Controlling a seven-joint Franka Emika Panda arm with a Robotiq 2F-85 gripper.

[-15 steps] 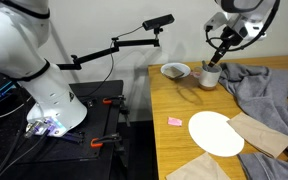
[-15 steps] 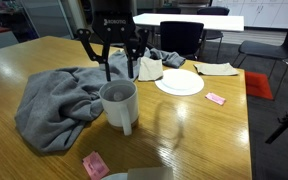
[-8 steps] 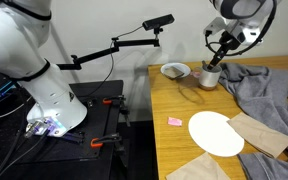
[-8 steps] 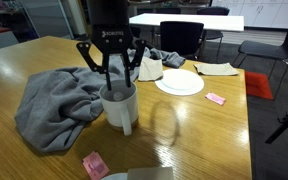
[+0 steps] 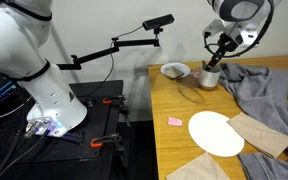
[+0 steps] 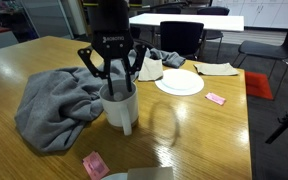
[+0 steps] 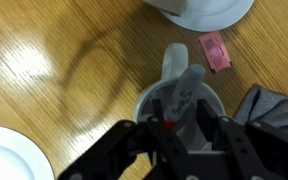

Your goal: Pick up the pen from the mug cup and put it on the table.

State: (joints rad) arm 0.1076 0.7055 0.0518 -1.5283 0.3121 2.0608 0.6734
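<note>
Two black fingers (image 7: 144, 142) of the claw (image 7: 181, 128) stand apart and reach down into the mouth of the mug cup (image 7: 174, 65). Between them the wrist view shows a small red part of the pen (image 7: 170, 124). It is inside the mug cup, and the jaws are not pressed together on it, but I cannot tell if one pad touches it. In an exterior view the claw (image 6: 112, 88) comes from straight above, and its tips show inside the mouth of the mug cup (image 6: 121, 108), whose handle faces the camera. In an exterior view the claw (image 5: 215, 65) hangs over the mug cup (image 5: 210, 78) at the far end of the table (image 5: 174, 100). The mug cup stands upright on the light wooden table (image 6: 194, 130). Just beside it lies a crumpled grey cloth (image 6: 54, 105), which in the wrist view (image 7: 274, 110) shows at the right edge. On the other side of the mug cup is a shallow white bowl (image 5: 175, 70), and near this bowl a small pink piece (image 7: 214, 52) lies flat on the table (image 7: 64, 60). A flat white plate (image 5: 215, 133) lies well apart from the mug cup, with another pink piece (image 5: 174, 121) near it and brown paper sheets (image 5: 259, 135) just beside it.
</note>
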